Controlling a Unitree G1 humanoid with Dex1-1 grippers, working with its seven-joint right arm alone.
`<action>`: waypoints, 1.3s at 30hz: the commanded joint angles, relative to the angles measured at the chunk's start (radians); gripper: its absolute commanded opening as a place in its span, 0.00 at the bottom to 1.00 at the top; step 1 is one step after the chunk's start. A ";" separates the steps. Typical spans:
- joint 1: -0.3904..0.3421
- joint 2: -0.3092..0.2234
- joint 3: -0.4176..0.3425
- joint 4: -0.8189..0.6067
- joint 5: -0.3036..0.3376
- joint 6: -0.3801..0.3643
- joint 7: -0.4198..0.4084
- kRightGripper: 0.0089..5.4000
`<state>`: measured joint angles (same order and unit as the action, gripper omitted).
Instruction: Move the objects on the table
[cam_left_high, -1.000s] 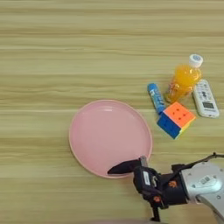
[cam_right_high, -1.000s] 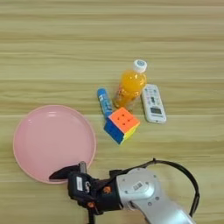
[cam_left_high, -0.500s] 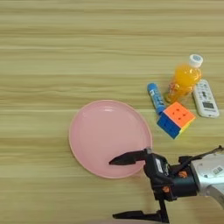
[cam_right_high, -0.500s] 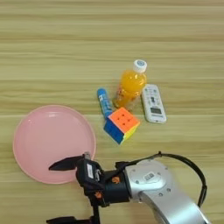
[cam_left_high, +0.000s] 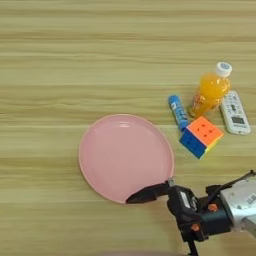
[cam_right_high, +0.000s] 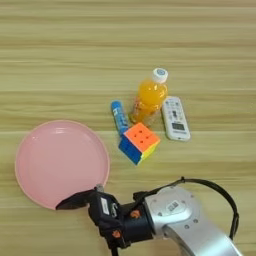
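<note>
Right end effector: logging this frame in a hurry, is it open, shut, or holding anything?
Right end effector: open. One black finger lies over the pink plate's near rim, the other runs off the bottom edge. It holds nothing.

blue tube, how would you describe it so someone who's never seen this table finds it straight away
Start at the big pink plate on the wooden table and look to its upper right, where small things cluster. The blue tube lies flat there, left of the orange-juice bottle and just above the Rubik's cube. It is the only slim, all-blue stick.
</note>
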<state>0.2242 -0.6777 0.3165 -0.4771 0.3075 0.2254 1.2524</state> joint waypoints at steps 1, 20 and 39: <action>-0.043 0.014 -0.038 -0.001 -0.014 -0.044 -0.070 1.00; -0.237 0.176 -0.261 0.112 0.063 0.003 -0.340 1.00; -0.502 0.369 -0.575 0.271 0.018 -0.226 -0.821 1.00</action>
<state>-0.1982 -0.2945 -0.2267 -0.1945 0.3468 0.0523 0.4779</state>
